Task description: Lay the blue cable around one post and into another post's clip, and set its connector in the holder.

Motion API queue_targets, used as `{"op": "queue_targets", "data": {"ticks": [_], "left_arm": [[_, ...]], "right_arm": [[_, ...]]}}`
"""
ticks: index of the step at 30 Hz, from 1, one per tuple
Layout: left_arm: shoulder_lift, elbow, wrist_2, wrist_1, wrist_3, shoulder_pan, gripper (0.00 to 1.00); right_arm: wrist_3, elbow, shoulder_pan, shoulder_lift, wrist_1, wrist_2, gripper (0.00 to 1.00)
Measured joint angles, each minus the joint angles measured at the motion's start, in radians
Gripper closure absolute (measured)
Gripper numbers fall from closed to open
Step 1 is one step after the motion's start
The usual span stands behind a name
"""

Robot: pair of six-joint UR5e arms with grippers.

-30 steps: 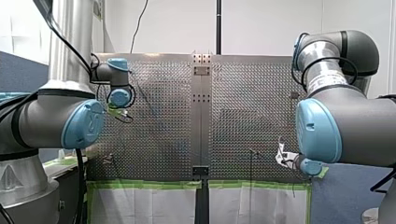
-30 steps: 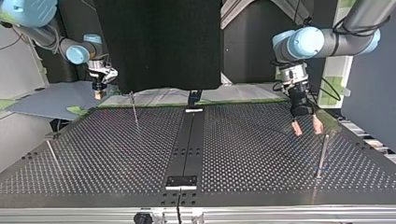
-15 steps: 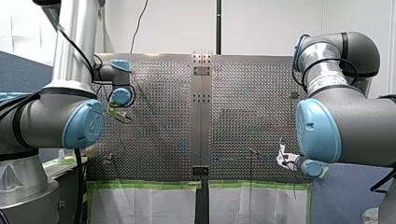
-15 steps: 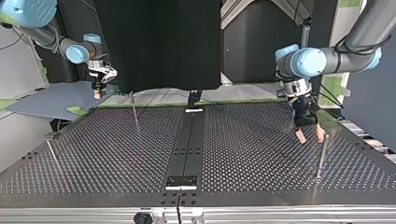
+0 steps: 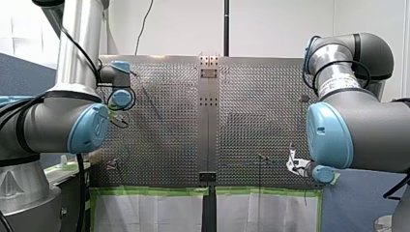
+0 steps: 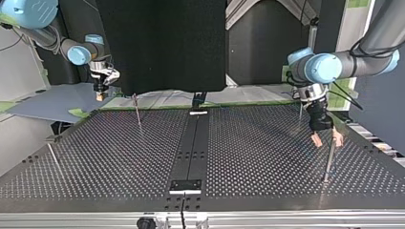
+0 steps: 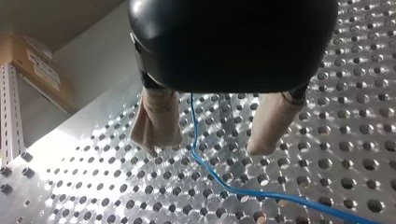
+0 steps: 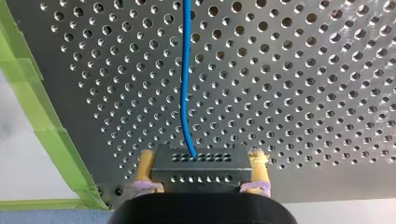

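Note:
In the right wrist view my right gripper (image 8: 201, 157) has its yellow pads shut on a black perforated connector (image 8: 201, 171). The blue cable (image 8: 186, 79) runs straight ahead from it over the perforated plate. In the top view this gripper (image 6: 100, 94) hangs at the far left edge of the table. My left gripper (image 7: 212, 140) stands open just above the plate, and the blue cable (image 7: 196, 140) passes between its beige pads (image 7: 156, 123) without touching them. In the top view it (image 6: 327, 140) is close beside a thin post (image 6: 329, 160) at the right.
Other thin posts stand on the plate (image 6: 248, 157) at the top view's far left (image 6: 137, 112), near left (image 6: 53, 160) and far right (image 6: 300, 109). A dark strip with a black bracket (image 6: 186, 186) runs down the middle. Green tape (image 8: 32, 107) lines the far edge.
My left gripper has moved toward the top view's right and nearer the camera, up to the right post, still open. My right gripper has stayed in place.

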Motion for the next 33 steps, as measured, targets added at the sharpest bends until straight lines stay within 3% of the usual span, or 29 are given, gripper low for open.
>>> {"op": "queue_targets", "data": {"ticks": [14,24,33], "left_arm": [[-0.002,0.043,0.004,-0.022,-0.008,0.03,0.0],[-0.007,0.103,0.007,-0.058,-0.023,0.027,0.0],[-0.066,0.126,0.02,-0.072,-0.039,0.03,0.0]], "right_arm": [[0.001,0.0,0.004,0.0,-0.001,0.0,1.0],[0.003,0.0,0.004,0.001,-0.001,0.0,1.0],[0.003,0.0,0.005,0.0,-0.003,0.0,1.0]]}}
